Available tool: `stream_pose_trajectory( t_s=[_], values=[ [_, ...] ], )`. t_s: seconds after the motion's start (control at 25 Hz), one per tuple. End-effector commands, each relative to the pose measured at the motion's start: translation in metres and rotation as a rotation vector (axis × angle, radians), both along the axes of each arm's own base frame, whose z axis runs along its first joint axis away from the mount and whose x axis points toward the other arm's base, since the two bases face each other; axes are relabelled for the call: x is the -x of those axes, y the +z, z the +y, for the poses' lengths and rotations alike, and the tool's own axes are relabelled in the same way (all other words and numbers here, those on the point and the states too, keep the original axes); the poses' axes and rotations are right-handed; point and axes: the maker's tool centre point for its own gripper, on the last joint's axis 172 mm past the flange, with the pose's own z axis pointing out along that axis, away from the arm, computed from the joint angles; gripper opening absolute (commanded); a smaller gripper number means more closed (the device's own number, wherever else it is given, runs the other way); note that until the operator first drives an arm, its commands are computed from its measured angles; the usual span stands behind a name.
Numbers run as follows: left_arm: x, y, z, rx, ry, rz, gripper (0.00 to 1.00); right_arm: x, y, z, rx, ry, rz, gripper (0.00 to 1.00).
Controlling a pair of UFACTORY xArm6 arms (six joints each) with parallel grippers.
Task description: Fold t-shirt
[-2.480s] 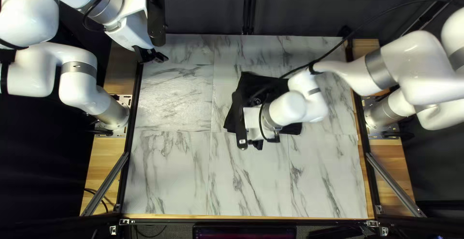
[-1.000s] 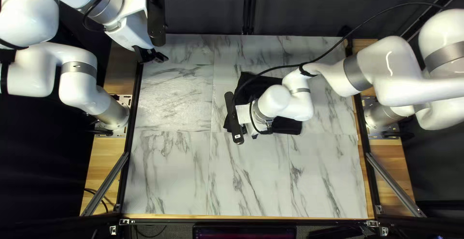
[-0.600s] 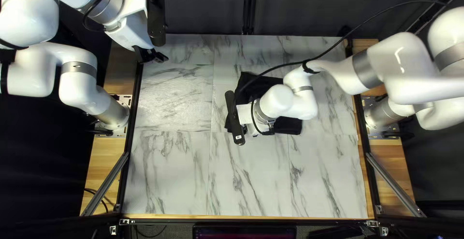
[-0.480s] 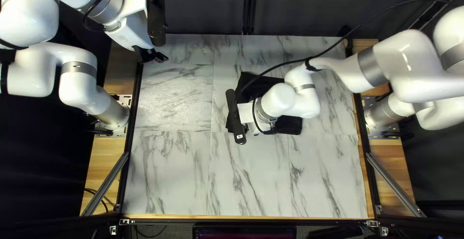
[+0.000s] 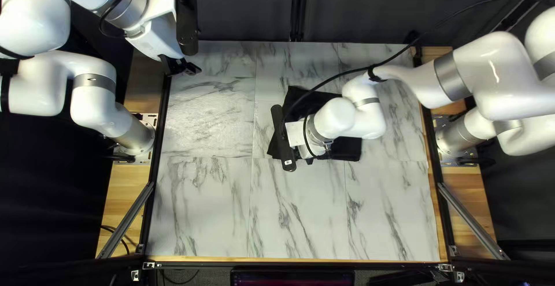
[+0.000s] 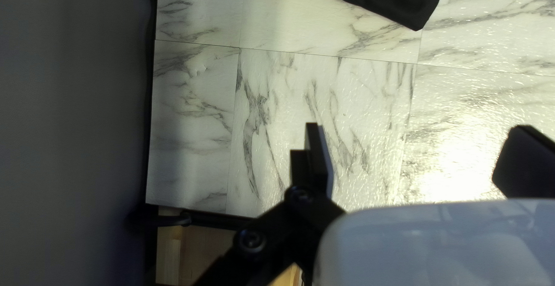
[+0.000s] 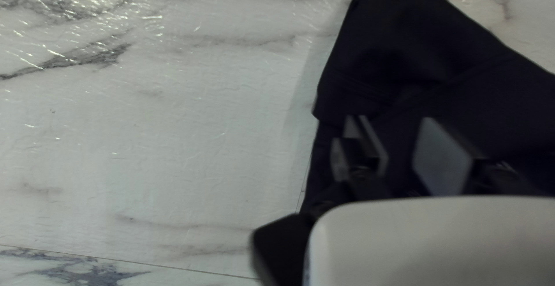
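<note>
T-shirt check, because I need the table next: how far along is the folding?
Done: the t-shirt looks partly folded, with overlapping layers. In hand: nothing gripped; my right end effector is over it with fingers apart, and my left end effector is away from it. Left: probably another fold or straightening, since its outline is uneven.

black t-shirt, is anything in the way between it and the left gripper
Nothing visible stands between the left gripper and the nearest edge of the black t-shirt; only marble-look tabletop lies there. The right gripper is over the shirt itself, though, so it may get in the way there.
</note>
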Motion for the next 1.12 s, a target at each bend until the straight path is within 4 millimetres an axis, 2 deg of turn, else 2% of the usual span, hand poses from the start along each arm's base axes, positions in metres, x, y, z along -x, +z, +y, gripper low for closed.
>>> stream_pose_trajectory(
  t_s=[0.04, 0.28, 0.48, 0.6, 0.68, 0.76, 0.8, 0.84, 0.92, 1.12],
  values=[
    [0.000, 0.000, 0.000, 0.000, 0.000, 0.000, 1.00, -0.001, -0.002, 0.000, -0.005, 0.000, 0.000, 1.00],
    [0.000, 0.000, 0.000, 0.000, 0.000, 0.000, 1.00, -0.015, -0.016, 0.011, -0.016, 0.004, -0.004, 1.00],
    [0.000, 0.000, 0.000, 0.000, 0.000, 0.000, 1.00, -0.019, -0.025, 0.026, -0.027, -0.002, -0.012, 0.88],
    [0.000, 0.000, 0.000, 0.000, 0.000, 0.000, 1.00, -0.017, -0.032, 0.028, -0.024, -0.013, -0.005, 0.85],
    [0.000, 0.000, 0.000, 0.000, 0.000, 0.000, 1.00, -0.013, -0.035, 0.024, -0.018, -0.026, 0.003, 0.72],
    [0.000, 0.000, 0.000, 0.000, 0.000, 0.000, 1.00, -0.011, -0.035, 0.022, -0.014, -0.035, 0.007, 0.41],
    [0.000, 0.000, 0.000, 0.000, 0.000, 0.000, 1.00, -0.011, -0.037, 0.020, -0.013, -0.041, 0.010, 0.17],
    [0.000, 0.000, 0.000, 0.000, 0.000, 0.000, 1.00, -0.011, -0.038, 0.019, -0.013, -0.043, 0.012, 0.05],
    [0.000, 0.000, 0.000, 0.000, 0.000, 0.000, 1.00, -0.013, -0.041, 0.017, -0.014, -0.046, 0.017, 0.00],
    [0.000, 0.000, 0.000, 0.000, 0.000, 0.000, 1.00, -0.014, -0.042, 0.014, -0.014, -0.047, 0.019, 0.00]
  ],
)
